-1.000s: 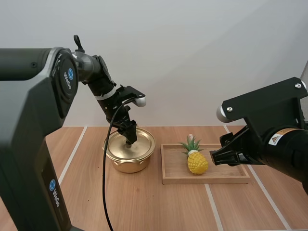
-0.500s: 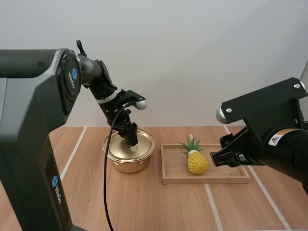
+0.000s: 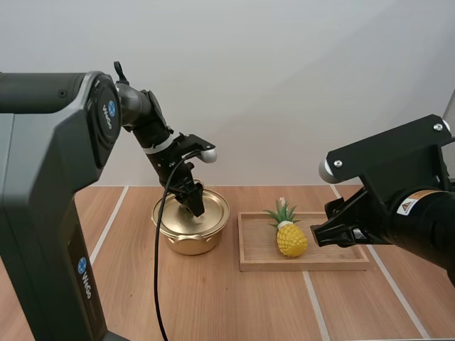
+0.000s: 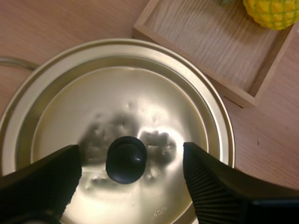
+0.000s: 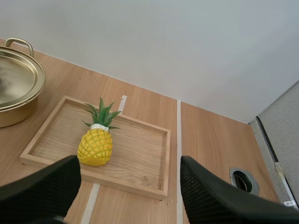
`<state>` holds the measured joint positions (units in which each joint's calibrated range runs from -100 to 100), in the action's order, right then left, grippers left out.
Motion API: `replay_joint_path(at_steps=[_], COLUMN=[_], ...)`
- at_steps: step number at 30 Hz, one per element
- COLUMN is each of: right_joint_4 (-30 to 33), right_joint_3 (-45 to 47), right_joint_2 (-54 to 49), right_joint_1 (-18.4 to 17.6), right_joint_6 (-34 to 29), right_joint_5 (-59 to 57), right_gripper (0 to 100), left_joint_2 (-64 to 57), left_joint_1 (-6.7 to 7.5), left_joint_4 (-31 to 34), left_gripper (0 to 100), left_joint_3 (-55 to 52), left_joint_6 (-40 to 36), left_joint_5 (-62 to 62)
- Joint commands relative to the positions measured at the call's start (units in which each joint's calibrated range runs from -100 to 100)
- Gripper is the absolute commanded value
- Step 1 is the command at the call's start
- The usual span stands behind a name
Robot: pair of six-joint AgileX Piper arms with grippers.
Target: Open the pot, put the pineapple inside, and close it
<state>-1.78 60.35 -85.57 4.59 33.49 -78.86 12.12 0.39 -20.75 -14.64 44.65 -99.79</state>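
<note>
Plainly the left gripper stands wide open astride the black knob, gripping nothing. The lid sits flat on the gold pot. Lowering is the step in hand; next, I judge, comes a pinch on the knob and a straight lift. The pineapple sits on the wooden tray beside the pot, with the right gripper open and empty near it.

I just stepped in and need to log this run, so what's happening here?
The left gripper hangs open over the gold pot, its fingers either side of the black knob on the lid, not yet closed on it. The lid is on the pot. The pineapple sits in the wooden tray beside the pot, untouched. The right gripper hovers open near the tray, holding nothing.
</note>
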Motion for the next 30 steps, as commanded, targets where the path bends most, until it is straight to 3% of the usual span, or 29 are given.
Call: replay_joint_path(at_steps=[1, 4, 5, 18, 24, 30], right_joint_4=[0.1, 0.1, 0.1, 0.0, -0.8, -6.1], right_joint_3=[-0.6, -0.6, -0.6, -0.6, -0.6, -0.6], right_joint_2=[0.0, 0.0, 0.0, 0.0, 0.1, 3.0], right_joint_1=[0.2, 0.2, 0.2, 0.2, 0.2, 0.2], right_joint_6=[0.3, 0.3, 0.3, 0.4, 0.4, 3.9], right_joint_5=[-0.2, -0.4, -0.6, -1.0, 1.4, 3.3], right_gripper=[100, 100, 100, 100, 100, 100], left_joint_2=[-0.1, -0.1, -0.1, -4.4, -11.8, -22.2], left_joint_1=[0.08, 0.08, 0.08, 0.08, -0.01, -0.01], left_joint_4=[-1.5, -1.1, -0.9, -2.1, -6.5, -12.1], left_gripper=[77, 4, 0, 0, 0, 0], left_joint_3=[0.4, 0.4, 0.4, 4.9, 13.3, 21.9], left_joint_6=[0.0, -4.0, -4.7, -5.9, -7.3, -10.5], left_joint_5=[-0.2, -0.2, -0.2, -0.2, -0.2, 0.2])
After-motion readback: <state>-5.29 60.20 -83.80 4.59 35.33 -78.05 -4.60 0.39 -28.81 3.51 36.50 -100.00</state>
